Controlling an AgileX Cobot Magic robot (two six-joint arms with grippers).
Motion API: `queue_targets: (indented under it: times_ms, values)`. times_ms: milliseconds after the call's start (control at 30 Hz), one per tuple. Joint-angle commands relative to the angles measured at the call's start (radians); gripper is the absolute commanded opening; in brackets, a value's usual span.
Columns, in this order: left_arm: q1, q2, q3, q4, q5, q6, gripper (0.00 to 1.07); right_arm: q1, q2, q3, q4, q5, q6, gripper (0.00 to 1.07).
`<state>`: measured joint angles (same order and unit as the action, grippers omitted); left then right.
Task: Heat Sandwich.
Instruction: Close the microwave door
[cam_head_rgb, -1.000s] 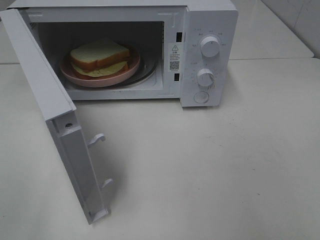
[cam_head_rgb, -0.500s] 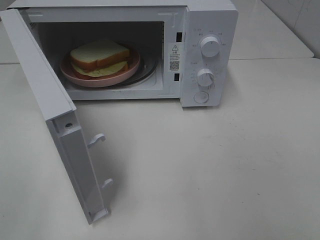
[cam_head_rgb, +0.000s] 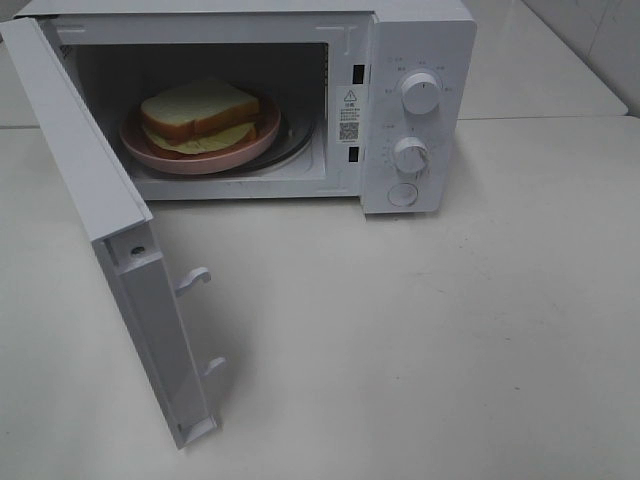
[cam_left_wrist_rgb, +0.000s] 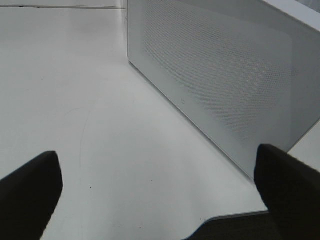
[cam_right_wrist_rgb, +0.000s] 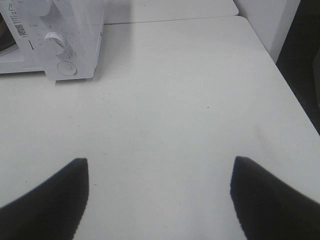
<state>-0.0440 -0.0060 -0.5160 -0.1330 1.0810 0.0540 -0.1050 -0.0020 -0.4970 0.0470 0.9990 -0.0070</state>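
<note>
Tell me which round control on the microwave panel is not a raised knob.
The flat button at the bottom; the upper knob and lower knob protrude.

left pincer (cam_left_wrist_rgb: 157, 167) and right pincer (cam_right_wrist_rgb: 160, 162) both hover, jaws spread wide.

We record the left gripper (cam_left_wrist_rgb: 157, 172), beside the microwave (cam_left_wrist_rgb: 225, 75) door: black fingers (cam_left_wrist_rgb: 30, 195), broad blunt tips. We record the right gripper (cam_right_wrist_rgb: 160, 162), on the microwave's dial side: black fingers (cam_right_wrist_rgb: 50, 200), tapered wedge tips.
</note>
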Motion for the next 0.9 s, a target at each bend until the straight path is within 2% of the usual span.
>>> queue_targets:
  times_ms: [33,900]
  values:
    - [-0.003,-0.005,0.003,-0.001,-0.013,-0.007,0.99,-0.008,-0.030,0.002,0.000,-0.003,-0.002,0.76]
    - [-0.003,-0.005,0.003,-0.001,-0.013,-0.007,0.99,-0.008,-0.030,0.002,0.000,-0.003,-0.002,0.76]
